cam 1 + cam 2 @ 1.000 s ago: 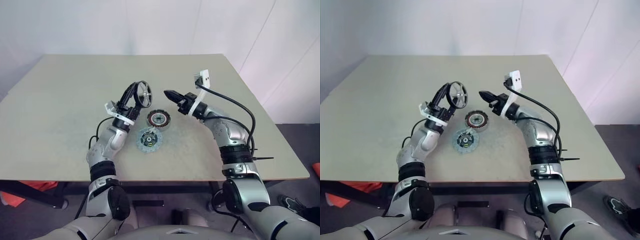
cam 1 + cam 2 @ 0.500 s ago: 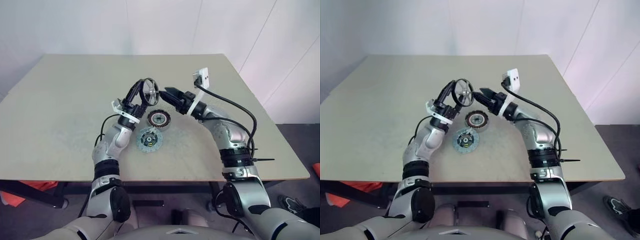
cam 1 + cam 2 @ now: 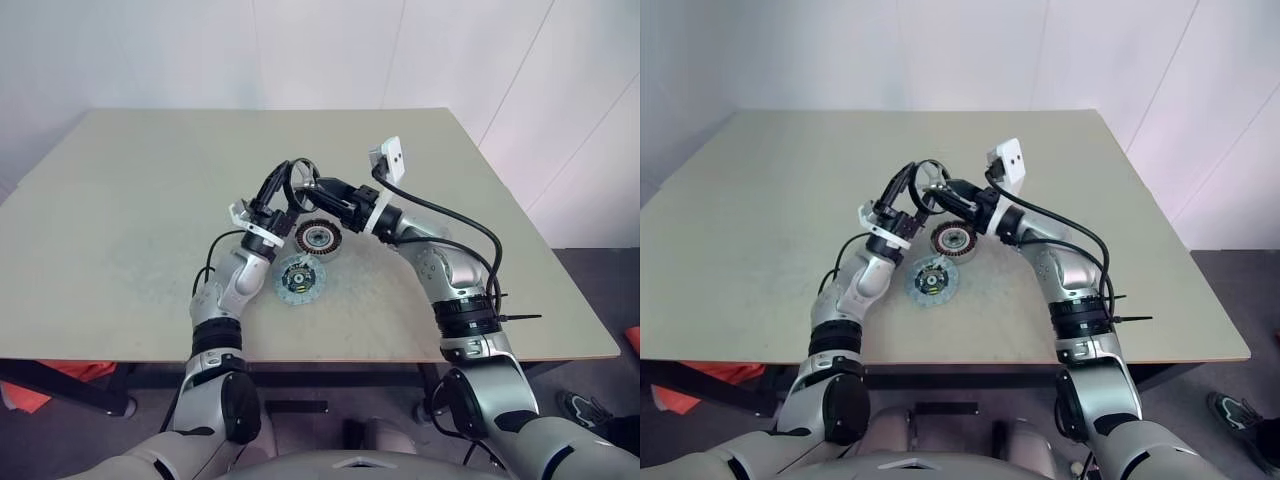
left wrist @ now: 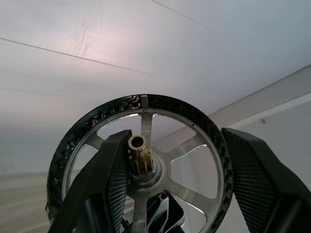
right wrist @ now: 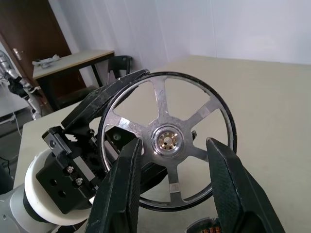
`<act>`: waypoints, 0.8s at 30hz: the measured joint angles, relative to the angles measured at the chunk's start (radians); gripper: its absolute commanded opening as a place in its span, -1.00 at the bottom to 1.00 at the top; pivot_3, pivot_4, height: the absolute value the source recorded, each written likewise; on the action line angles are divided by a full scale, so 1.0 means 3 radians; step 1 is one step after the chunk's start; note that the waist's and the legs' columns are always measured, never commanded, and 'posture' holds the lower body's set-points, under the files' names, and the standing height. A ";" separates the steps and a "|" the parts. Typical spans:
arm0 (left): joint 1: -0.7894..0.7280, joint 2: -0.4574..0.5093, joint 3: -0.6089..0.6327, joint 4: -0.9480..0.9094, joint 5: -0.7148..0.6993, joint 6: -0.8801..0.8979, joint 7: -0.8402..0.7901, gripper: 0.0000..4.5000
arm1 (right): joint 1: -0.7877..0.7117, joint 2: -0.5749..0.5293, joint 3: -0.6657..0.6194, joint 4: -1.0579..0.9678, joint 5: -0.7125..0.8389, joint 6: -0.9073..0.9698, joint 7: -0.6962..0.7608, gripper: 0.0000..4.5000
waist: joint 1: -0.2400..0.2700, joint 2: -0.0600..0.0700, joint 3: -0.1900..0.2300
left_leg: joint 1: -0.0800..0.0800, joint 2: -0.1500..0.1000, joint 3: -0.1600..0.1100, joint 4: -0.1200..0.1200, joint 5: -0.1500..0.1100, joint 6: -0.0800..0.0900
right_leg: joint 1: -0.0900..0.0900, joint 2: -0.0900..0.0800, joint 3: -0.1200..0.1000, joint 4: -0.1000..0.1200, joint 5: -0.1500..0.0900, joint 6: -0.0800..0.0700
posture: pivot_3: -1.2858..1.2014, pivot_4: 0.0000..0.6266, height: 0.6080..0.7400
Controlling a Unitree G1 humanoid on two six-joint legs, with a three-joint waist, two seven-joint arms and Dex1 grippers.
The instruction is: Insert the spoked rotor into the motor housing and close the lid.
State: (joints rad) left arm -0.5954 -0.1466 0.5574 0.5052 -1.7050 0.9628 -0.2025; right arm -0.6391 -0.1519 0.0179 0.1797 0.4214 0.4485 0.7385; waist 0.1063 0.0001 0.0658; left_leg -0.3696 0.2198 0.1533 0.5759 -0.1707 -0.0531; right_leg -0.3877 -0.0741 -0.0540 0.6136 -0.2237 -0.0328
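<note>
Nearest the table's front edge lies the lid (image 3: 300, 279), a flat bluish-silver disc with a dark centre, flat on the beige table (image 3: 120, 220). Just beyond it, close beside but apart, sits the motor housing (image 3: 317, 237), a dark puck with coppery windings around a silver hub, its top uncovered. Above the housing, clear of the table, the spoked rotor (image 3: 301, 184) stands on edge in the left gripper (image 3: 292, 187), whose two black fingers (image 4: 109, 179) are spread wide and closed across the rotor, one finger on the spoked face near the brass hub pinion, the other at the outer rim. The right gripper (image 3: 312, 189) meets the rotor from the opposite side; its jaws are parted about halfway and straddle the hub region, and the right wrist view shows the fingers (image 5: 121, 194) in front of the rotor's lower spokes, with contact not discernible. That gripper partly hides the rotor in the head views. Beyond, in the right wrist view, a second table (image 5: 73, 60) and a dark door (image 5: 29, 43) stand against the pale wall.
</note>
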 measured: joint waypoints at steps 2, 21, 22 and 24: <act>-0.0001 0.0001 -0.0004 0.0005 0.0004 -0.0010 -0.0007 0.15 | 0.0000 0.0000 0.0007 0.0000 -0.0009 -0.0007 -0.0001 0.03 | 0.0000 0.0000 0.0000 | 0.0000 0.0000 0.0000 0.0000 0.0000 0.0000 | 0.0001 0.0000 0.0000 0.0000 0.0000 0.0000 | 0.03 -1.00 1.00; -0.0021 0.0040 -0.0088 -0.0056 0.0500 -0.0143 -0.0339 0.59 | 0.0002 0.0022 0.0017 0.0002 -0.0101 -0.0017 -0.0012 -0.45 | 0.0000 0.0000 0.0000 | 0.0002 0.0000 -0.0001 0.0001 0.0000 0.0000 | 0.0003 0.0000 0.0000 0.0001 0.0001 0.0000 | 0.03 -1.00 1.00; -0.0021 0.0038 -0.0126 -0.0061 0.0531 -0.0142 -0.0362 0.73 | 0.0002 0.0034 0.0020 0.0002 -0.0101 -0.0017 -0.0017 -0.45 | 0.0000 0.0000 0.0000 | 0.0002 0.0000 -0.0001 0.0001 0.0000 0.0000 | 0.0003 0.0000 0.0000 0.0001 0.0001 0.0000 | 0.03 -1.00 1.00; -0.0022 0.0036 -0.0135 -0.0066 0.0562 -0.0157 -0.0406 0.98 | 0.0002 0.0045 0.0019 0.0003 -0.0102 -0.0026 -0.0032 -0.45 | -0.0001 0.0000 0.0000 | 0.0002 0.0000 -0.0001 0.0001 0.0000 0.0000 | 0.0003 0.0000 0.0000 0.0001 0.0001 0.0000 | 0.03 -1.00 1.00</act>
State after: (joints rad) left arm -0.6020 -0.1359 0.5169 0.4853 -1.5364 0.9157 -0.3241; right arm -0.6384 -0.1383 0.0237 0.1805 0.3908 0.4408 0.7291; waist 0.1061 0.0001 0.0658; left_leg -0.3689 0.2197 0.1529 0.5761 -0.1706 -0.0531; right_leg -0.3869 -0.0742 -0.0540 0.6138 -0.2235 -0.0327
